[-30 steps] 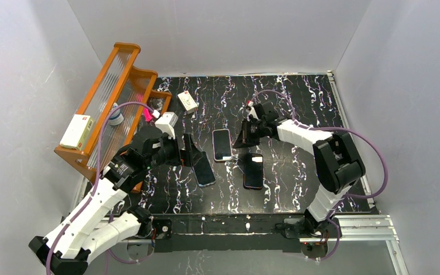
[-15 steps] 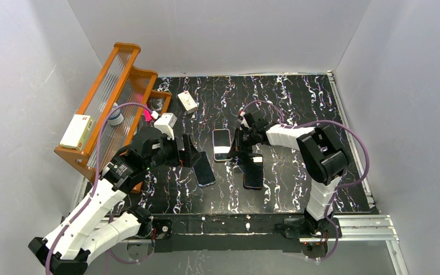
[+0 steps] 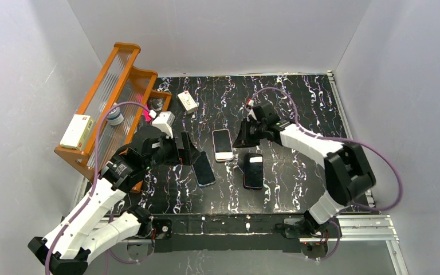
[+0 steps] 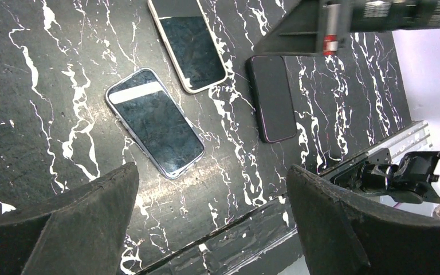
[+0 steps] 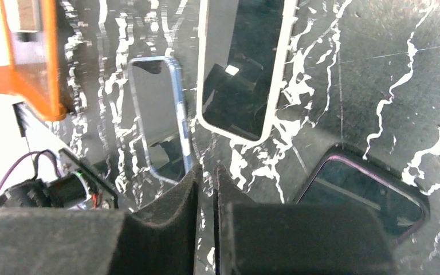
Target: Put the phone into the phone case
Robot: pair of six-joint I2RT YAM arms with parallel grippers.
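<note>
Left end effector gapes wide. Right end effector, pinched closed and empty, hides part of the purple-rimmed phone.

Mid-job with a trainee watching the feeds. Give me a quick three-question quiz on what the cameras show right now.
1. True or false: the left tool is open and holds nothing.
2. How many phone-shaped items lie flat on the table? A) two B) three C) four
3. Fill in: the right tool is ____ and holds nothing.

Key: 1 true; 2 B; 3 shut.
</note>
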